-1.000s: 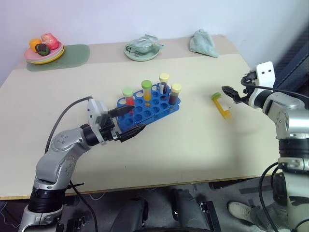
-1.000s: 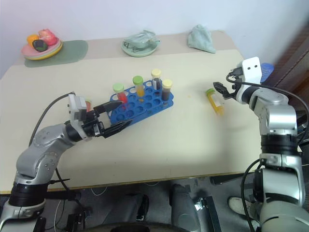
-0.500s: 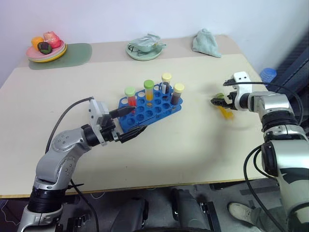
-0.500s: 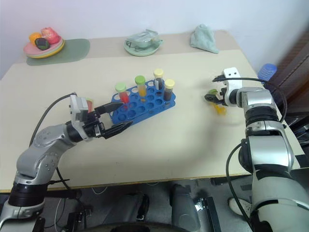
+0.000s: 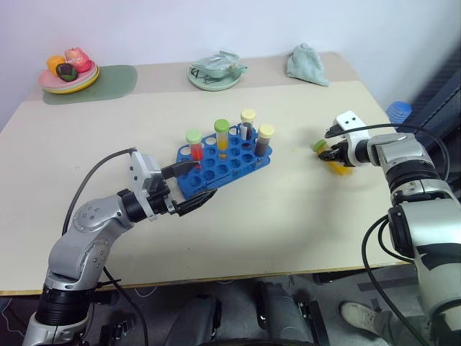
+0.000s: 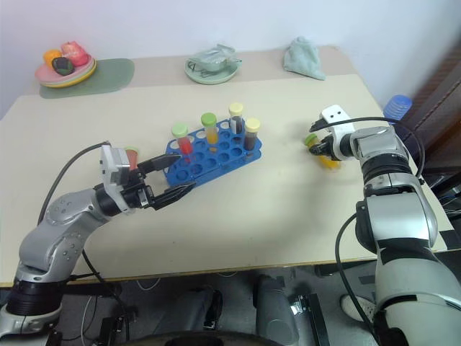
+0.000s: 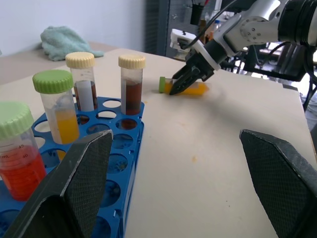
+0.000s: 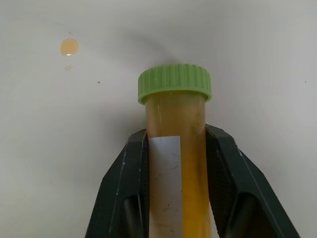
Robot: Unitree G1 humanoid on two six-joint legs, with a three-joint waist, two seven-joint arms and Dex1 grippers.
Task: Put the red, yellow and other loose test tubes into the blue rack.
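- The yellow tube [image 8: 176, 144] lies flat on the table [image 5: 302, 216], well to the right of the rack [image 5: 223, 162]; its green cap points toward the rack.
- The right gripper [image 5: 333, 153] is clamped across the tube's body, just behind the cap.
- The left gripper [image 5: 189, 189] is spread wide and empty at the rack's near corner.
- Four capped tubes stand in the rack.
- The tube's far end sticks out past the fingers; lifting it needs the tube turned upright.
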